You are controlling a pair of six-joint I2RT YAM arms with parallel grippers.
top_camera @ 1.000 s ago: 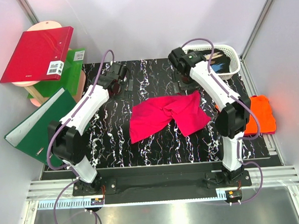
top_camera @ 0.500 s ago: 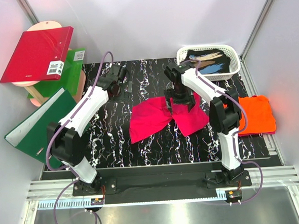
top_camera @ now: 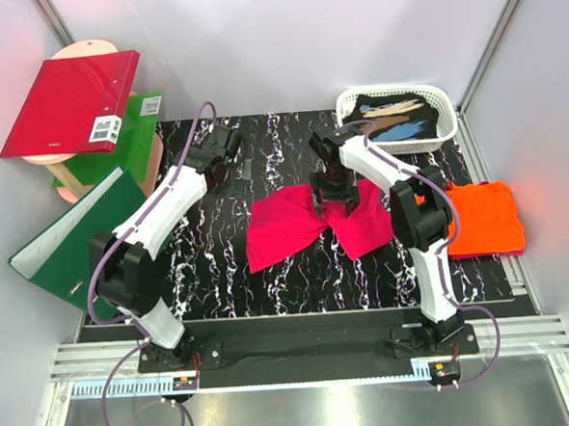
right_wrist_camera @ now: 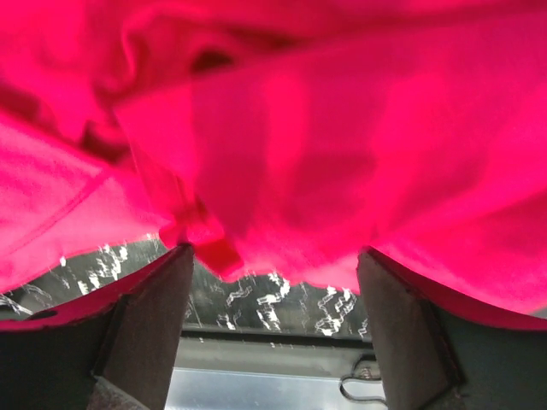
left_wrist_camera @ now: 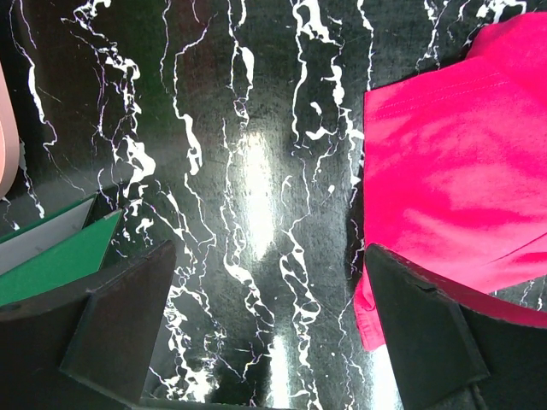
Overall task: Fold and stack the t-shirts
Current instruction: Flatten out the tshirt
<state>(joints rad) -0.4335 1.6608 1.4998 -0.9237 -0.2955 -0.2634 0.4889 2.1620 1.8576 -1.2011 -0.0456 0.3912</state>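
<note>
Right gripper (right_wrist_camera: pixel 273 282), jaws spread over the crumpled magenta-pink cloth t-shirt (top_camera: pixel 305 226) at the black marbled table's (top_camera: pixel 221 275) centre, should pinch a single layer at its twisted middle; left gripper (left_wrist_camera: pixel 269 333) gapes empty at 10 o'clock.

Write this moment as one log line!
left tool: open, over marbled mat | right tool: open, at magenta t-shirt | orange t-shirt: right side

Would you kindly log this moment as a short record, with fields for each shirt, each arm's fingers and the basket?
pink shirt: mid-mat, spread out, bunched at its middle
orange shirt: at the mat's right edge, apart from the pink shirt
right fingers: open, down at the pink shirt's bunched middle
left fingers: open, over bare mat left of the pink shirt
basket: far right corner, dark items inside
stack: not yet made
</note>
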